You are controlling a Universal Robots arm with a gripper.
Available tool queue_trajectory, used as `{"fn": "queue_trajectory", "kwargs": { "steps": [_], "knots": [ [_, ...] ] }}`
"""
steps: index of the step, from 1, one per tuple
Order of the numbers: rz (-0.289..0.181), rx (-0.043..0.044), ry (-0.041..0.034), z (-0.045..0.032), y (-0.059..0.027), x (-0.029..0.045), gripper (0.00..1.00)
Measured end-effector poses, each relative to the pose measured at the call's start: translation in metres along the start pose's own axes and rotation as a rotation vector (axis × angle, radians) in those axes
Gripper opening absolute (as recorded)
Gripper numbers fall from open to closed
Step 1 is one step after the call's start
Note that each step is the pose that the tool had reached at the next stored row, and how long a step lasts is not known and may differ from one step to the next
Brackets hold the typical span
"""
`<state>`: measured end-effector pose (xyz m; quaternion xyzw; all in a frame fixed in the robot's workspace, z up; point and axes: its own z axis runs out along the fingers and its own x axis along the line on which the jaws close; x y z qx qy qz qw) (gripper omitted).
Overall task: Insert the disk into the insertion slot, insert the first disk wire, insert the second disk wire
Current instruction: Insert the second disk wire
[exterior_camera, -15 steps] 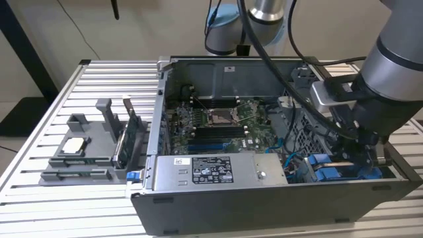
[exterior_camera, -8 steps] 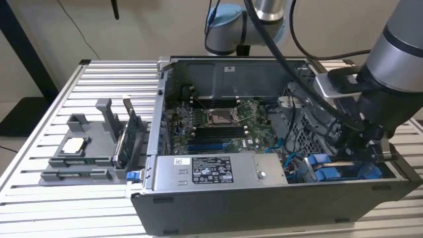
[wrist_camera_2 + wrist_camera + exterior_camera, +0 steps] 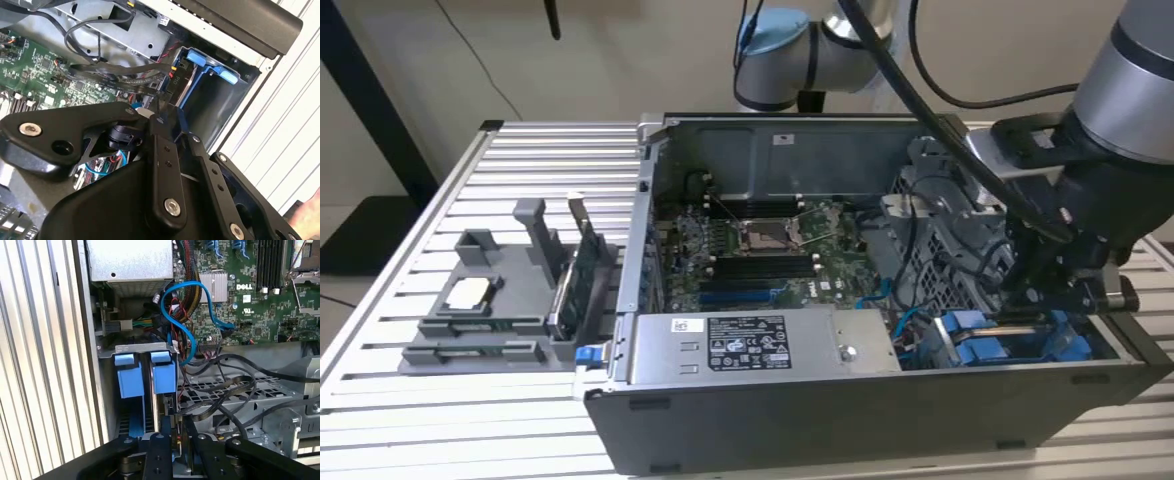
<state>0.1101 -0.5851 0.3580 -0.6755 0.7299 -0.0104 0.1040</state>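
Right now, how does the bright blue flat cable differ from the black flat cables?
The bright blue flat cable curls in a loop by the green circuit board; the black flat cables lie across the grey perforated metal cage. Colour differs: blue against black. Both are thin.

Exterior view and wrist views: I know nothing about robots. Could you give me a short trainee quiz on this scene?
1. True or false: the open computer case lies on a slatted metal table.
2. The gripper is nearest to: A the insertion slot; B the grey parts holder; C the processor socket.
3. Fill in: in the first wrist view, the looped cable beside the silver heatsink is ___.
Key: 1 true; 2 A; 3 blue.
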Motion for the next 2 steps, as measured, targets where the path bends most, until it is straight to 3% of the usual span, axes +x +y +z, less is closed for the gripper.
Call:
{"fn": "queue_trajectory", "kwargs": {
  "steps": [2],
  "knots": [
    [0.000,0.0000,0.0000,0.0000,0.0000,0.0000,0.24]
  ]
}}
